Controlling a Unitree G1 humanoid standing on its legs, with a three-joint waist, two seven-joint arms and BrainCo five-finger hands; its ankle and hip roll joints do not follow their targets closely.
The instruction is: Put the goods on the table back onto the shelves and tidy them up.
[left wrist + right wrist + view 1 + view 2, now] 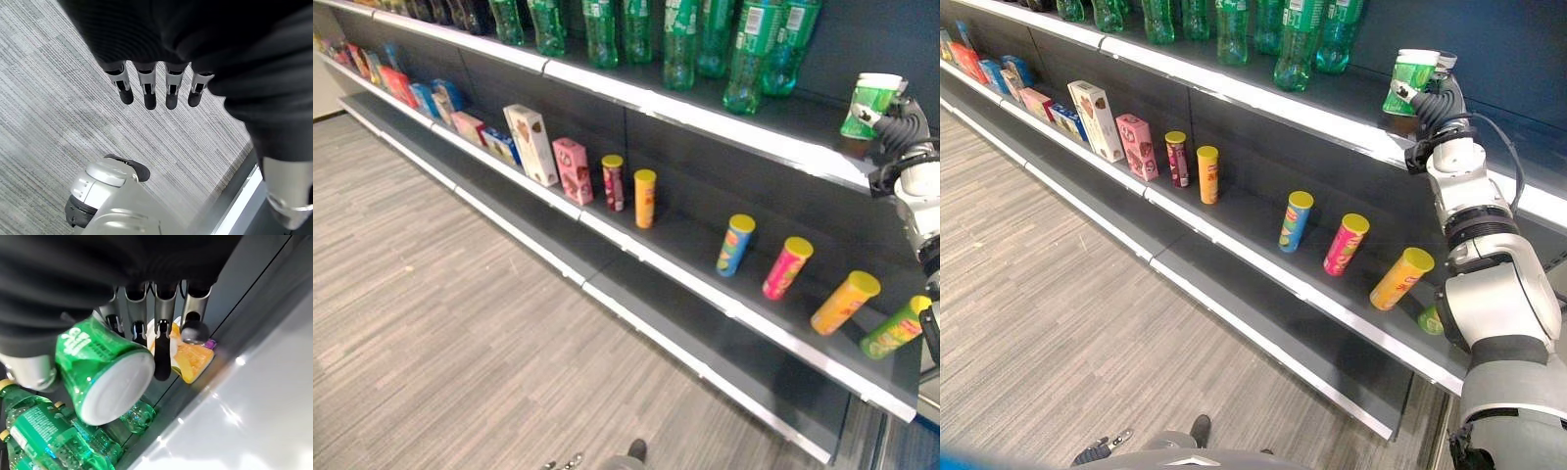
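A green cup with a white lid is held over the right end of the top shelf, with my right hand shut on it. In the right wrist view the cup lies between the thumb and the fingers. An orange packet sits just past the fingertips at the back of the shelf. My left hand hangs over the carpet, its fingers straight and holding nothing.
Green bottles line the top shelf left of the cup. On the middle shelf several chip tubes stand upright, and boxes run off to the left. The bottom shelf is bare.
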